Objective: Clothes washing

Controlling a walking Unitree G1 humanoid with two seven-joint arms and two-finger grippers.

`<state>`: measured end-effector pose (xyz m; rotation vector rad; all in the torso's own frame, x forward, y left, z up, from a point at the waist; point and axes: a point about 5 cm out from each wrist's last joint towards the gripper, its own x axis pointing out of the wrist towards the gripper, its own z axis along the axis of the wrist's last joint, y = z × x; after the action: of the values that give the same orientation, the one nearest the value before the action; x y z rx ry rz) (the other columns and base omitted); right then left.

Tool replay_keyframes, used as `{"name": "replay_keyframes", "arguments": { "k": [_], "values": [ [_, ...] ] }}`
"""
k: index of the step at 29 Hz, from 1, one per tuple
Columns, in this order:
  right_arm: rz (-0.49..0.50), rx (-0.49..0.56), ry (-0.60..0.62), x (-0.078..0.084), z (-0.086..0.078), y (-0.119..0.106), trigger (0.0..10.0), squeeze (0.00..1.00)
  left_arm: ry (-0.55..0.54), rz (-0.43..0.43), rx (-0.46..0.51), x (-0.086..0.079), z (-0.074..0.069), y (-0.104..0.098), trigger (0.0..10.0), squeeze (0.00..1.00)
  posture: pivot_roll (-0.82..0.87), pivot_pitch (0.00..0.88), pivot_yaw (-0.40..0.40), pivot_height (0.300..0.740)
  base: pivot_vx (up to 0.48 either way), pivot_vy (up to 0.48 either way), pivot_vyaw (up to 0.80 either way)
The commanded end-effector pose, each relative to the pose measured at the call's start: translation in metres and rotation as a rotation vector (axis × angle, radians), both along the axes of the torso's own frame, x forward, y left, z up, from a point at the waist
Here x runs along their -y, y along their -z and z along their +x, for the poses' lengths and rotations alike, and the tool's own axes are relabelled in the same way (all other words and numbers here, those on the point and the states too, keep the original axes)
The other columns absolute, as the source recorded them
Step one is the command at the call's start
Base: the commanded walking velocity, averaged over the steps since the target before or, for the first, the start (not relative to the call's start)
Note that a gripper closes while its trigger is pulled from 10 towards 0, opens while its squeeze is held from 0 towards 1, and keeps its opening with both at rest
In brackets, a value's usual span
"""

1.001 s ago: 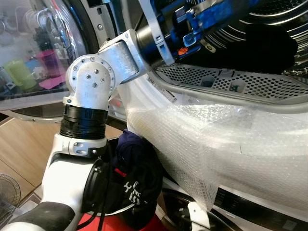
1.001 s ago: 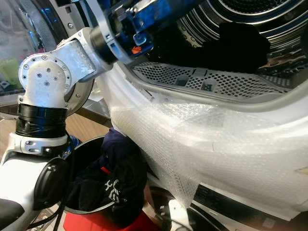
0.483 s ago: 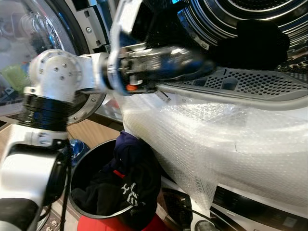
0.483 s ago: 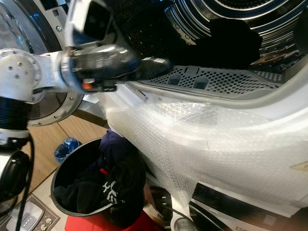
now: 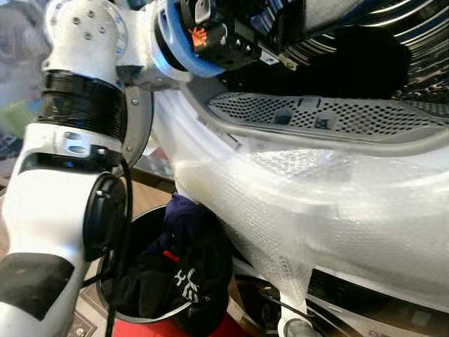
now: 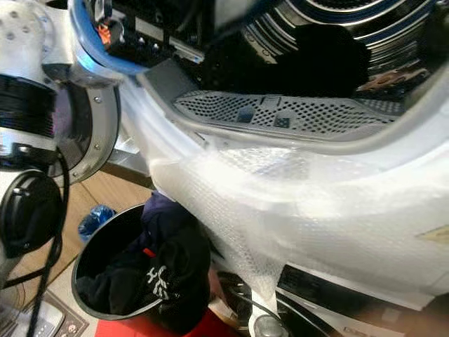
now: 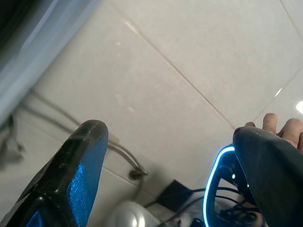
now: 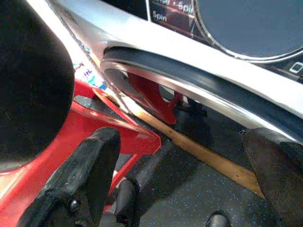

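The washer drum (image 5: 330, 116) stands open in front of me, with a dark garment (image 5: 365, 63) lying inside it. Below its mouth, a black basket (image 6: 88, 249) holds more dark clothes (image 5: 189, 274), one with white print. My left arm (image 5: 84, 105) rises at the left, its wrist (image 5: 224, 35) up at the drum's top left edge. In the left wrist view my left gripper (image 7: 165, 161) is open with nothing between its fingers (image 7: 80, 170), over pale tiles. My right gripper (image 8: 184, 179) is open and empty, low beside the basket's wall (image 8: 28, 85).
Bubble wrap (image 5: 316, 210) covers the washer's white front below the opening. The basket stands on a red base (image 8: 94, 127). A blue object (image 6: 95, 219) lies on the wooden floor to its left. A person's fingers (image 7: 284, 127) show past my left fingertip. Cables trail below.
The left forearm, blurred across the drum's mouth half a second ago, is now raised to the top left edge. The head view has shifted a little as well.
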<state>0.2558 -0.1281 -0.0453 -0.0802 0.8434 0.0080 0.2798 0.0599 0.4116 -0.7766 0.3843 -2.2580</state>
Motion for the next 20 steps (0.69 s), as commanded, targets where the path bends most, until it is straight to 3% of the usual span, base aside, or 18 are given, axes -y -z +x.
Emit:
{"name": "replay_keyframes", "arguments": {
  "k": [1, 5, 10, 14, 20],
  "values": [
    [0.023, -0.010, -0.002, -0.009, 0.000, 0.000, 10.0, 0.00, 0.013, 0.073, -0.060, -0.003, 0.003, 0.017, 10.0, 0.00, 0.16, 0.000, 0.248, 0.740, 0.000, 0.000, 0.00],
    [0.020, -0.008, -0.006, -0.008, 0.001, -0.001, 10.0, 0.00, 0.009, 0.251, -0.158, 0.002, 0.007, 0.062, 10.0, 0.00, 0.17, 0.000, 0.253, 0.740, 0.000, 0.000, 0.00],
    [0.022, -0.011, -0.004, -0.008, 0.000, 0.000, 10.0, 0.00, -0.044, 0.421, -0.174, -0.019, 0.004, 0.096, 10.0, 0.00, 0.17, 0.000, 0.258, 0.740, 0.000, 0.000, 0.00],
    [0.019, -0.018, -0.008, -0.008, -0.002, 0.001, 10.0, 0.00, -0.057, 0.618, -0.124, -0.027, -0.010, 0.135, 10.0, 0.00, 0.17, 0.000, 0.257, 0.740, 0.000, 0.000, 0.00],
    [0.023, -0.029, -0.002, -0.009, -0.006, 0.004, 10.0, 0.00, -0.233, 0.810, -0.028, -0.043, -0.001, 0.190, 10.0, 0.00, 0.17, 0.000, 0.272, 0.740, 0.000, 0.000, 0.00]
  ]
}}
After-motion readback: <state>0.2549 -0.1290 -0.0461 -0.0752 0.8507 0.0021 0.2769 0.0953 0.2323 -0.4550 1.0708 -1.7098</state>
